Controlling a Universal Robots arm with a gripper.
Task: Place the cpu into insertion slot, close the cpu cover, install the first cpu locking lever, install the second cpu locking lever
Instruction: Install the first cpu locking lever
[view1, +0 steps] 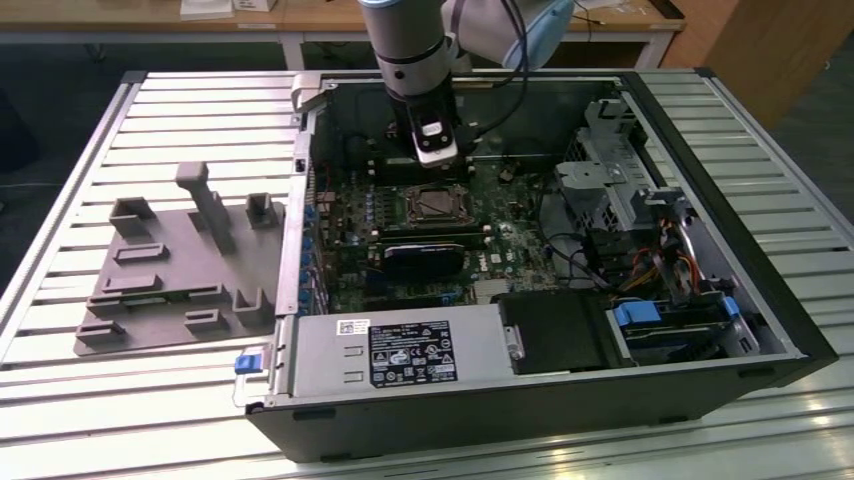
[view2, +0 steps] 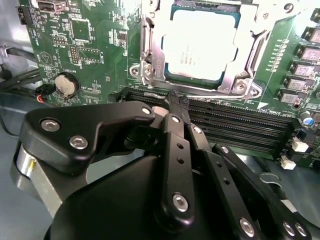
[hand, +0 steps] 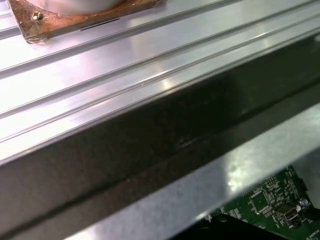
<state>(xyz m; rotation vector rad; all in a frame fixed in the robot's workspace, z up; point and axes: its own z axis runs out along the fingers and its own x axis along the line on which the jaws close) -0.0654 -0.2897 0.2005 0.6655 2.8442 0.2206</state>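
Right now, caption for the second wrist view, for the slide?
Shut gripper at a wire locking lever beside the cpu, seated under the closed cpu cover.

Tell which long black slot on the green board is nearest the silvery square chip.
The outermost long black slot, bordering the silvery metal cover frame; the others lie farther off.

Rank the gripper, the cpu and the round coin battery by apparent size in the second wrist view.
1. gripper, largest-looking, though nearness to the camera inflates it
2. cpu
3. coin battery
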